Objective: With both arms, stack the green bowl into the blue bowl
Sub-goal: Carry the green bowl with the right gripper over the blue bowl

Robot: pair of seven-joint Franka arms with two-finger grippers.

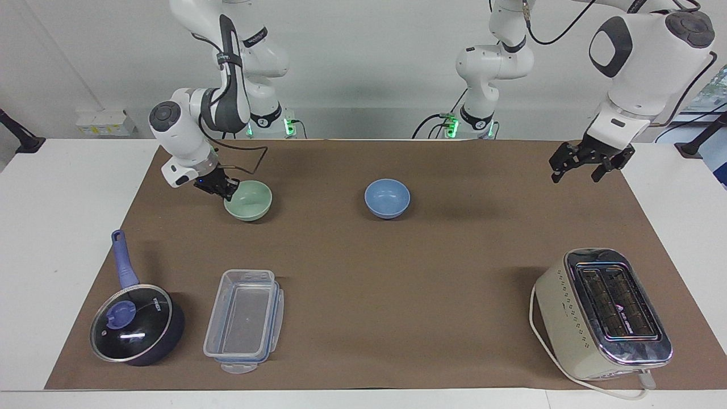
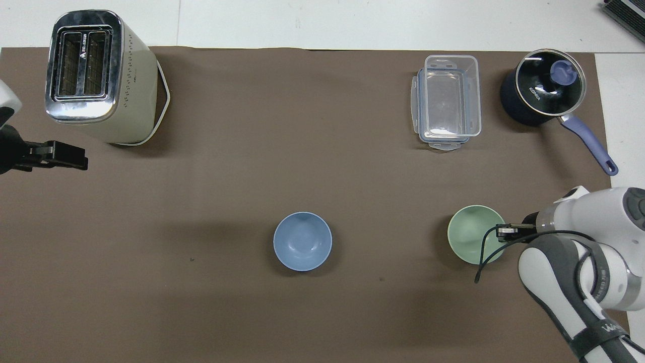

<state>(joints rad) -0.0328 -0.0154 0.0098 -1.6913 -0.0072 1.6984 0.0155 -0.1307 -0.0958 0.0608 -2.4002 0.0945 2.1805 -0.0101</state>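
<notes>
The green bowl (image 1: 248,200) sits toward the right arm's end of the mat, and we see the right gripper (image 1: 225,188) clamped on its rim. The blue bowl (image 1: 387,197) waits mid-mat. Our left gripper (image 1: 586,164) hangs raised, fingers spread apart.

The left hand (image 2: 75,157) is partly cut off at the overhead view's edge.

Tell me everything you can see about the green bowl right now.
The green bowl is small, round, pale mint and matte, empty inside. It sits upright on the brown mat toward the right arm's end, level with the blue bowl. The right gripper is shut on the rim edge that faces away from the blue bowl. Nothing else touches it.
</notes>
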